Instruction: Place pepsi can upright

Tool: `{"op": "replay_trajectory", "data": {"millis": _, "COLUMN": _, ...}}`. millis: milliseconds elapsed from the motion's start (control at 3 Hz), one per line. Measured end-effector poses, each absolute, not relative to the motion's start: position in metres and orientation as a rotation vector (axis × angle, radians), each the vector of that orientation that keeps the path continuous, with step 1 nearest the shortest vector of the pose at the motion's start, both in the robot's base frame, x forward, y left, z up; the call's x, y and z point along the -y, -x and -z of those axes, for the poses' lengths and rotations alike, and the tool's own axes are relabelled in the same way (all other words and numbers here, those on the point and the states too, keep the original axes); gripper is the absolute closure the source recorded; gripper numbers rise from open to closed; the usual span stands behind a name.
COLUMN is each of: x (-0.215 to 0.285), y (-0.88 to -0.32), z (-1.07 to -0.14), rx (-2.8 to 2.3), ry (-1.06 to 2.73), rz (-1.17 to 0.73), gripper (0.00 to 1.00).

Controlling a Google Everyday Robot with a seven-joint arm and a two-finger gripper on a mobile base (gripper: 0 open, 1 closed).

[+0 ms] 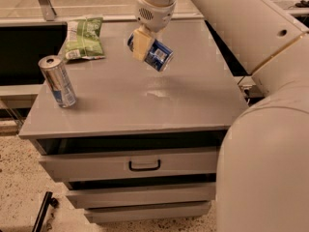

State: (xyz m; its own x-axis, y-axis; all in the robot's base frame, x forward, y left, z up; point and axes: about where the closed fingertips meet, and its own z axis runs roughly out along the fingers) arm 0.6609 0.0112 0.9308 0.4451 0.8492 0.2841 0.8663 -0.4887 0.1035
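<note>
The pepsi can (157, 55) is a short dark-blue can with a silver end. It hangs tilted in the air above the middle of the grey cabinet top (140, 103), its silver end pointing down and to the right. My gripper (145, 46) comes down from the top centre and is shut on the pepsi can, with a cream-coloured finger pad (140, 44) pressed against the can's left side.
A taller slim silver can with blue marks (58, 81) stands upright near the left front corner of the top. A green snack bag (84, 37) lies at the back left. The cabinet has drawers with a black handle (144, 166). My white arm fills the right side.
</note>
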Motion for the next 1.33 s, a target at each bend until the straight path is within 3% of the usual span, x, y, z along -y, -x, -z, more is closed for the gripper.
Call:
{"op": "replay_trajectory", "data": {"millis": 333, "x": -0.017, "y": -0.659, "z": -0.912, "rx": 1.505, "ry": 2.512, "rz": 0.516, "gripper": 1.0}}
{"op": "replay_trajectory", "data": {"millis": 1333, "x": 0.039, "y": -0.637, "z": -0.912, "rx": 1.228, "ry": 2.179, "rz": 0.895, "gripper": 1.0}}
